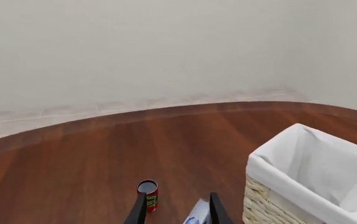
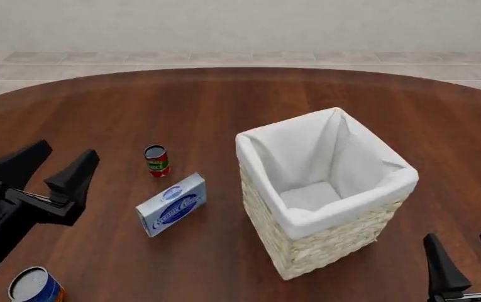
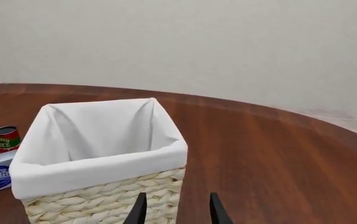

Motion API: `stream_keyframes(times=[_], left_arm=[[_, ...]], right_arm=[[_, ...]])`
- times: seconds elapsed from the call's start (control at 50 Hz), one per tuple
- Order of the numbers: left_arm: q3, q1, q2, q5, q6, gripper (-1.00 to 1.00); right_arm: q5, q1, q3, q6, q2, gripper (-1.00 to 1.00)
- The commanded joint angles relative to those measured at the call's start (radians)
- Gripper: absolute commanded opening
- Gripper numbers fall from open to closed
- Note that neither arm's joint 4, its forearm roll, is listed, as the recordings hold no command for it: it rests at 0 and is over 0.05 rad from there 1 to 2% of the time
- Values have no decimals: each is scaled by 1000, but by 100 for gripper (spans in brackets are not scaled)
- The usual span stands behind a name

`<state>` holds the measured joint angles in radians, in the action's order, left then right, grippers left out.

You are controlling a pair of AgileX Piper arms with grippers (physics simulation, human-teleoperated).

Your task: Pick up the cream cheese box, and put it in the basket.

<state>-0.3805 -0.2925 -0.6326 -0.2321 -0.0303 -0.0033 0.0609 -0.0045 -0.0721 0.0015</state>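
On the round table, front view, clock bearings taken from the table's middle:

Table [image 2: 223, 94]: dark reddish-brown wood, round edge, pale wall and floor strip beyond it.

Basket [image 2: 332, 242]: tall, square, pale woven wicker with a white cloth lining folded over the rim; stands upright at about 4 o'clock; nothing seen inside but the lining. Largest item. Also fills the right wrist view [image 3: 103, 200] and shows at the edge of the left wrist view [image 1: 265, 205].

Left gripper [image 2: 49, 162]: black, at about 8 o'clock, fingers spread wide, nothing between them; well apart from the box. In its own wrist view [image 1: 177, 210] the two finger tips frame the red-and-green can and a corner of the box.

Right gripper [image 2: 466, 255]: black, at about 5 o'clock by the near edge, just past the basket; fingers parted, holding nothing. In its wrist view [image 3: 177, 207] the tips stand before the wicker wall.

Cream cheese box [image 2: 171, 204]: flat pale blue-white carton, dark blue oval logo and script lettering; lies flat on the table at about 7 o'clock, skewed, near the basket's 9 o'clock side but not touching it. Outside the basket.

Blue-and-orange can [image 2: 36, 286]: upright, grey lid, at about 8 o'clock by the near edge, partly cut off.

Red-and-green can [image 2: 157, 160]: small, upright, dark top; near the box's 12 o'clock end, apart from it.
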Motion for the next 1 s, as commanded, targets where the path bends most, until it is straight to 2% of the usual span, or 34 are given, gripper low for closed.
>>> stream_keyframes(times=[0.02,0.44,1.0], left_arm=[[-45,-43,-53,16,-2,100],[-97,-122,-135,67,31,100],[-98,-141,-248,71,43,100]], right_arm=[[2,4,0,0,0,100],[1,5,0,-2,0,100],[-3,6,1,-16,0,100]])
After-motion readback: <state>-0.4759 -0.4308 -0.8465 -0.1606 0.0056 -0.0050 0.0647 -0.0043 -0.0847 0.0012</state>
